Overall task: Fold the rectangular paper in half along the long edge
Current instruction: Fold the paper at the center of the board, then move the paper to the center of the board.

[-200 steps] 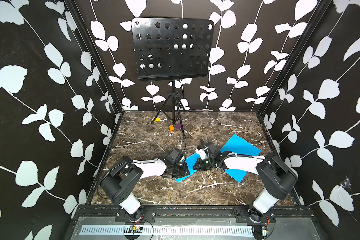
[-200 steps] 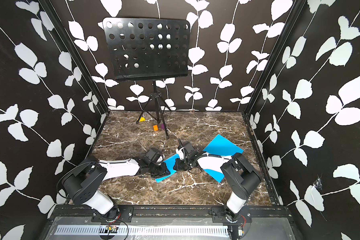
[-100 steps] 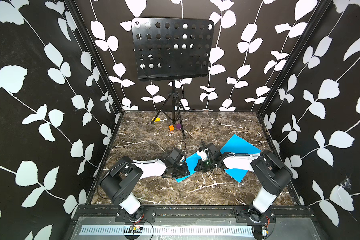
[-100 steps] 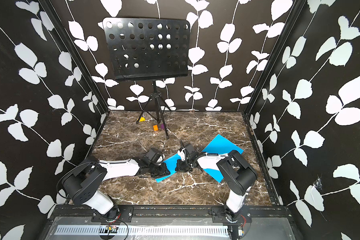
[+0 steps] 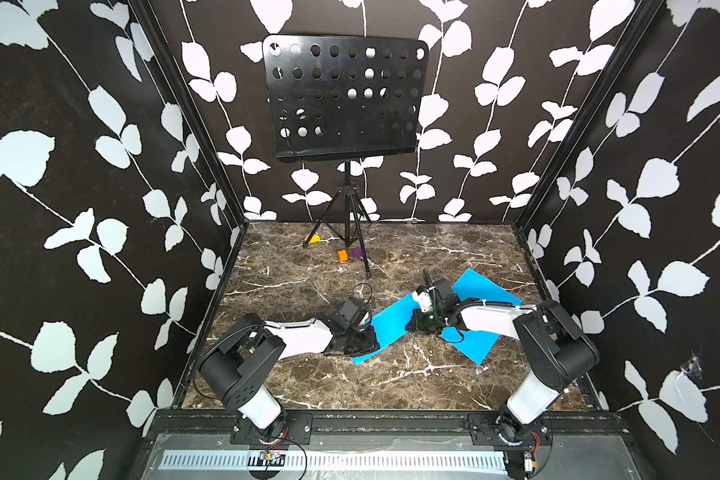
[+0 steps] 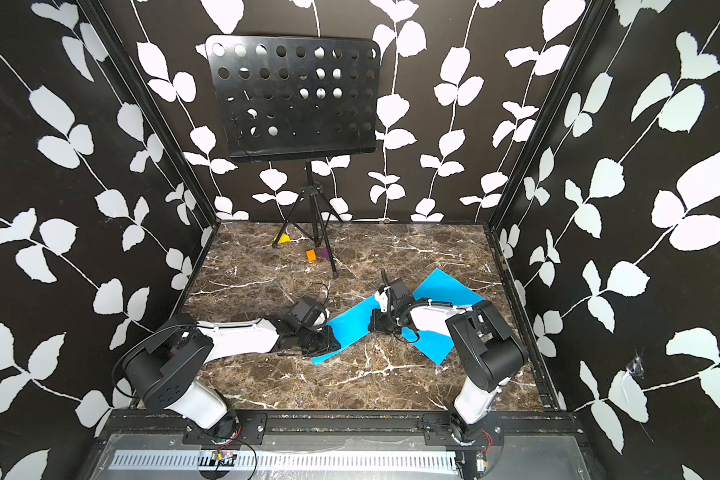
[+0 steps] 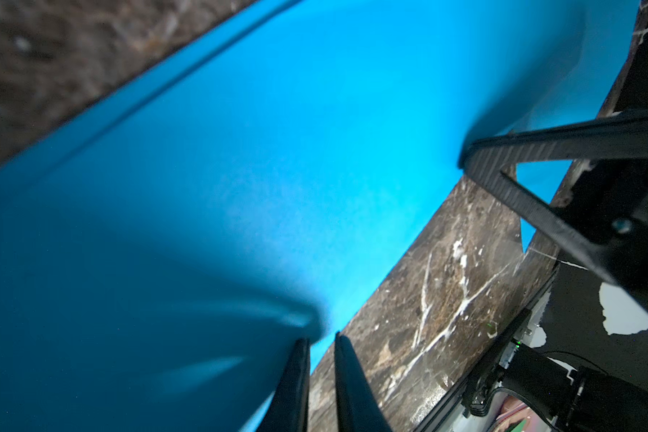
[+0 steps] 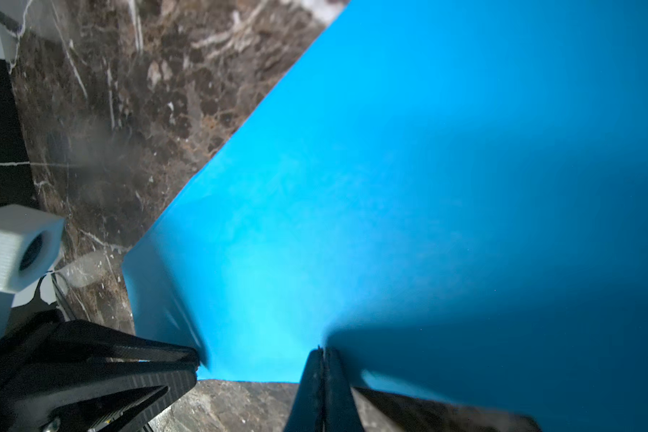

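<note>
Right wrist view: right gripper [image 8: 322,359] jaws sliding shut along the paper [image 8: 427,187], left gripper [image 7: 320,340] can't tell, so an uneven press means a crooked fold.

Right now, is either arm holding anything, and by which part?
Neither holds anything; both press on the blue paper at its near edge: right gripper mid-edge, left gripper beside a corner.

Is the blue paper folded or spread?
Partly folded: the paper's left part is doubled into a narrow strip, its right end flares open, and the right end effector is sliding shut along one edge.
</note>
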Robot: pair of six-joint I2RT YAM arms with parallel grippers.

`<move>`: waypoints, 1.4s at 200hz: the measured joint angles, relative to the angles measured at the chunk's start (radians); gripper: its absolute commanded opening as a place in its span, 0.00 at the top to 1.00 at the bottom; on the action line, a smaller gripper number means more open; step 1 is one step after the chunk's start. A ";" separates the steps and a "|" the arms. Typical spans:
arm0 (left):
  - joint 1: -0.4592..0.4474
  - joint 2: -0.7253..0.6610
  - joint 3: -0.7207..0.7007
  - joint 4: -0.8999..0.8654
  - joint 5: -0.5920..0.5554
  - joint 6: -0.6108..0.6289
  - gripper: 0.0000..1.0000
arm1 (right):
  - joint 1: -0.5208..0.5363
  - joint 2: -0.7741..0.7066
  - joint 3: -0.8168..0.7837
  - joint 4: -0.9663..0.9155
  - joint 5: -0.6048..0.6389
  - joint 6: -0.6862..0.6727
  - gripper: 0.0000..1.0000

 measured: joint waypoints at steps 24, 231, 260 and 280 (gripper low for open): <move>0.000 0.000 0.000 -0.002 -0.002 0.000 0.83 | -0.034 -0.011 0.004 -0.033 0.027 -0.004 1.00; 0.000 -0.017 0.041 -0.074 -0.013 0.042 0.72 | -0.016 -0.089 0.192 -0.246 0.288 -0.114 0.57; 0.000 -0.104 0.064 -0.148 -0.047 0.058 0.67 | 0.109 -0.016 0.288 -0.222 0.263 -0.128 0.59; 0.002 -0.209 0.080 -0.227 -0.114 0.074 0.65 | 0.174 0.078 0.347 -0.188 0.219 -0.119 0.62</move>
